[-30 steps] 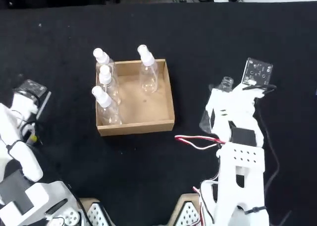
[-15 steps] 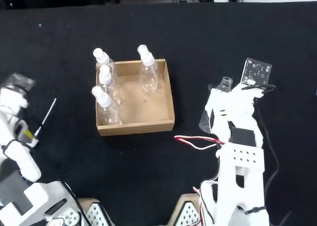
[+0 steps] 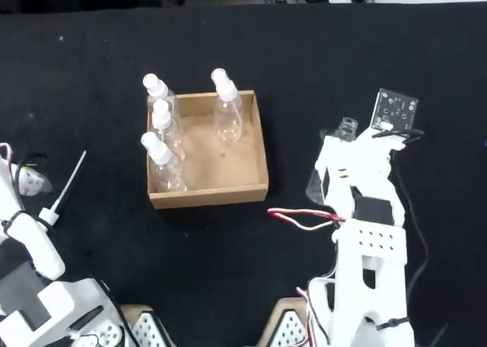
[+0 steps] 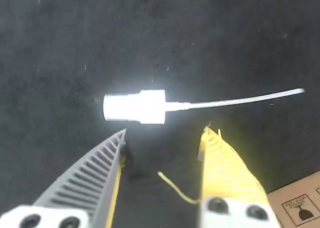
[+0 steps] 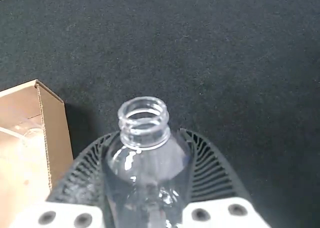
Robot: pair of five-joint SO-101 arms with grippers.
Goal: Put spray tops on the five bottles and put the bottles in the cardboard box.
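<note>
Spray top (image 4: 135,107): white, stubby ribbed cap w/ a long thin dip tube. It lies flat on the black table (image 3: 304,50), left of the cardboard box (image 3: 209,196) and apart from it; in the high view (image 3: 61,195) the tube end slants toward the far side.

Open bottle (image 5: 142,158): clear plastic, threaded neck bare, no top on it. It sits right of the box, neck up toward the wrist cam.

Four capped bottles stand inside the box: three in a row along its left wall (image 3: 157,96) (image 3: 166,126) (image 3: 163,164), and one at the far right corner (image 3: 227,107). All are clear w/ white tops.

L gripper (image 4: 162,138): hangs over the spray top, jaws spread wide (one grey finger, one yellow), tips just short of the cap, nothing held. A corner of the box shows past the yellow finger.

R gripper (image 5: 146,138): clamped on the open bottle's body, a dark ribbed finger on either side below the shoulder. The arm stretches from the near edge toward the far side. Can't tell if the bottle's base touches the table.
</note>
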